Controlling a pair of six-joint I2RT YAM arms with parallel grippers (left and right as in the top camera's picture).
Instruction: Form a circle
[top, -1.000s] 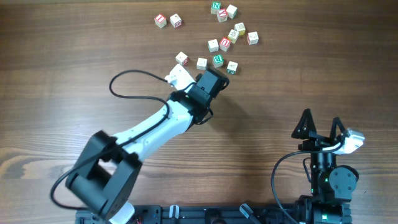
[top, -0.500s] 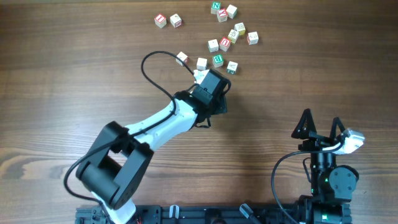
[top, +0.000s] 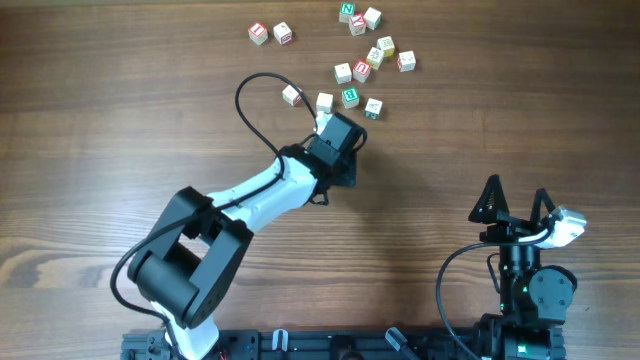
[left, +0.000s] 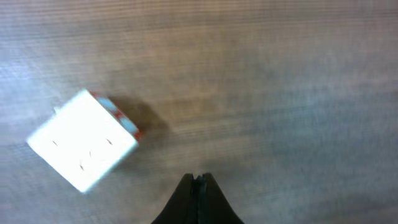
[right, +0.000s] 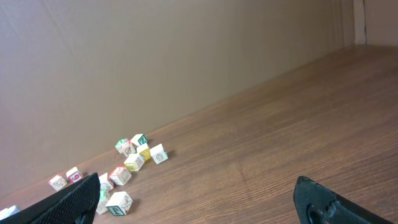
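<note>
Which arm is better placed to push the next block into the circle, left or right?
Left. The left fingers, shut, are right beside a block; the right fingers, open, sit far from any block.

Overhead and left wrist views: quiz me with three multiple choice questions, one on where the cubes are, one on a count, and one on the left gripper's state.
1. Where do the cubes lie on the table?
A. beside the right arm's base
B. scattered loose on the far side
C. stacked in one tower

2. How many cubes show in the left wrist view?
A. one
B. three
C. none

3. How does the left gripper stand?
A. wide open
B. shut on a cube
C. shut, holding nothing

Answers: B, since the overhead view shows them spread singly along the far side. A, since a single pale cube lies left of the gripper. C, since its jaws meet and the cube lies apart from them.
</note>
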